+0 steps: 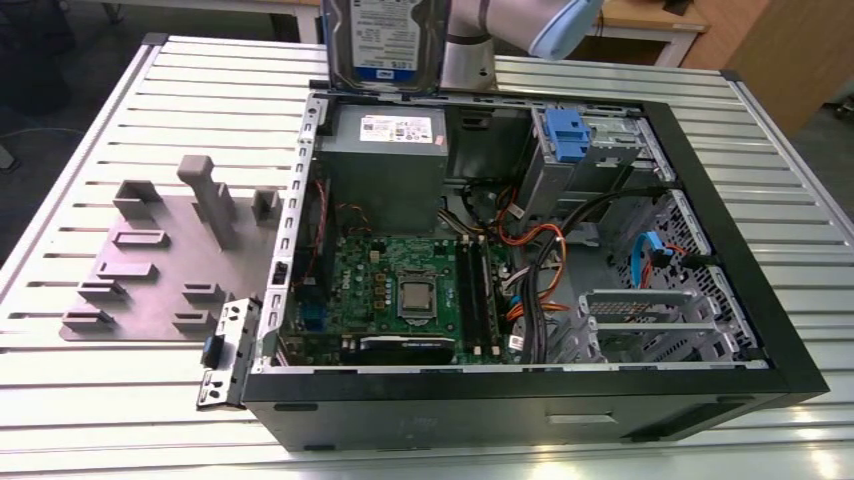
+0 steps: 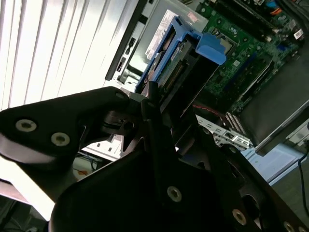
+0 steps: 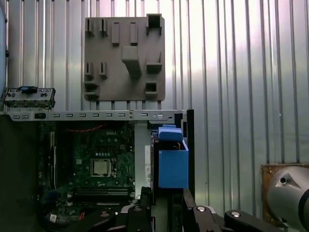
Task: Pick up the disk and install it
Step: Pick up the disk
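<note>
One gripper (image 2: 169, 104), fingers clamped on the disk (image 1: 387, 40); disk held upright, clear above the open computer case (image 1: 467, 408) edge, beside the grey power-supply box (image 1: 387, 170).

The gripper (image 2: 160, 104) clamps the disk (image 2: 186, 65) in its blue carrier; beyond it lie the green motherboard (image 2: 251, 53) and the slatted table (image 2: 48, 48).

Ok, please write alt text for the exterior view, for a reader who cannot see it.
The disk hangs upright from the robot arm, just above the far wall of an open computer case that lies on a slatted metal table. Inside show a green motherboard and a grey power supply; a grey fixture plate lies at the exterior view's left.
</note>
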Tool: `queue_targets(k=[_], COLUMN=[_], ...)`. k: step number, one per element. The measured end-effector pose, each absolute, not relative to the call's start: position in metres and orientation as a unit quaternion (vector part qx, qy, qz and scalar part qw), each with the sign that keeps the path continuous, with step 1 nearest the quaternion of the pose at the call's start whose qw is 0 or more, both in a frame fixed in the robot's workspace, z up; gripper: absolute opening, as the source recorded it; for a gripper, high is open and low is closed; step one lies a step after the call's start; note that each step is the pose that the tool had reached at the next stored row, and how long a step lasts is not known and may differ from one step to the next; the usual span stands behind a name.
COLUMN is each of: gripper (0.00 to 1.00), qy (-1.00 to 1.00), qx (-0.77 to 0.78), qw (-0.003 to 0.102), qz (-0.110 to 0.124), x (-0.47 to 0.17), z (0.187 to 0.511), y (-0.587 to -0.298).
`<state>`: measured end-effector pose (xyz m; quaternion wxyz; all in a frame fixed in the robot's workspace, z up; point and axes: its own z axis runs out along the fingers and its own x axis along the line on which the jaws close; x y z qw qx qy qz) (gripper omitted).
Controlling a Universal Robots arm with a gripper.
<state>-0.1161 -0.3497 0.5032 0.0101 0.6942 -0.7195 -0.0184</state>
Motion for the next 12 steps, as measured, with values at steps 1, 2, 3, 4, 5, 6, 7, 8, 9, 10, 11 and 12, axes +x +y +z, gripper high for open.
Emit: queue_targets(k=[1, 2, 3, 4, 5, 6, 7, 8, 9, 10, 11, 12], gripper=[0.35, 0.35, 0.35, 0.35, 0.35, 0.35, 0.35, 0.35, 0.35, 0.35, 0.35, 0.35], qy=[-0.719, -0.719, -0.719, -0.719, -0.719, -0.719, -0.719, -0.719, -0.719, -0.719, -0.719, -0.719], qx=[0.694, 0.694, 0.694, 0.694, 0.694, 0.694, 0.694, 0.694, 0.694, 0.694, 0.694, 0.694], qw=[0.010, 0.010, 0.010, 0.010, 0.010, 0.010, 0.011, 0.010, 0.010, 0.011, 0.011, 0.011], qz=[-0.018, -0.019, -0.019, -0.019, -0.019, -0.019, -0.019, -0.019, -0.019, -0.019, -0.019, -0.019], x=[-0.112, -0.107, -0.103, -0.099, -0.094, -0.090, -0.087, -0.084, -0.081, -0.079, -0.077, -0.075], z=[0.502, 0.502, 0.501, 0.500, 0.500, 0.499, 0.499, 0.498, 0.498, 0.497, 0.497, 0.496], y=[-0.350, -0.350, -0.350, -0.350, -0.350, -0.350, -0.350, -0.350, -0.350, -0.350, -0.350, -0.350])
